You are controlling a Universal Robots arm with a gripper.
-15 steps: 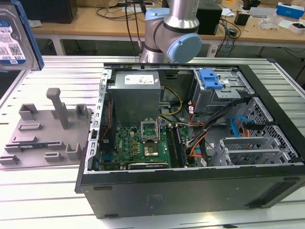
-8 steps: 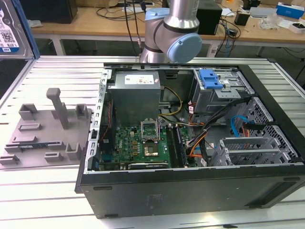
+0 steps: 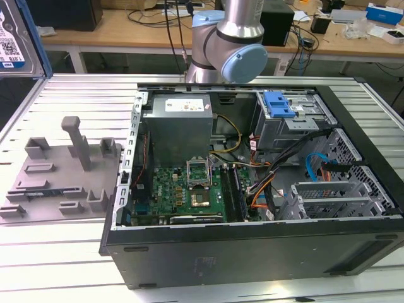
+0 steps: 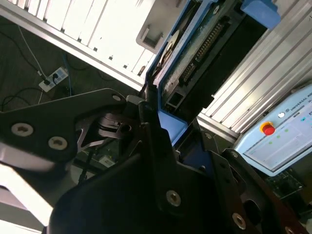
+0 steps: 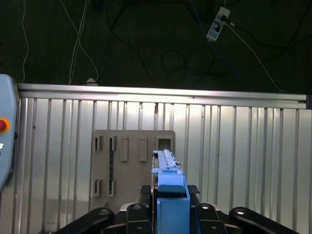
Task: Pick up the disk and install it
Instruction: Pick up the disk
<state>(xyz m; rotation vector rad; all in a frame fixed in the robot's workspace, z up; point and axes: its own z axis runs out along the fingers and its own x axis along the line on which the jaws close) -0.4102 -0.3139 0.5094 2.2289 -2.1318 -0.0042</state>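
Silver metal edged in bright blue plastic, white-and-blue label facing out: the disk (image 3: 14,38), high at the far corner on the exterior view's left, well apart from the grey-and-blue joint of the arm (image 3: 228,38). Clamped edge-on in the gripper (image 5: 170,214), black fingers (image 5: 134,213) pinching the blue frame from both sides in both wrist views. Hangs clear of the grey holder plate (image 5: 131,163) on the ribbed aluminium table (image 3: 76,95), touching neither. Pick-up done, by the look of that gap. Installation not yet done: nowhere near the open computer case (image 3: 252,252), with the drive cage (image 3: 287,123) and its blue latch (image 3: 278,104) at the far right inside.
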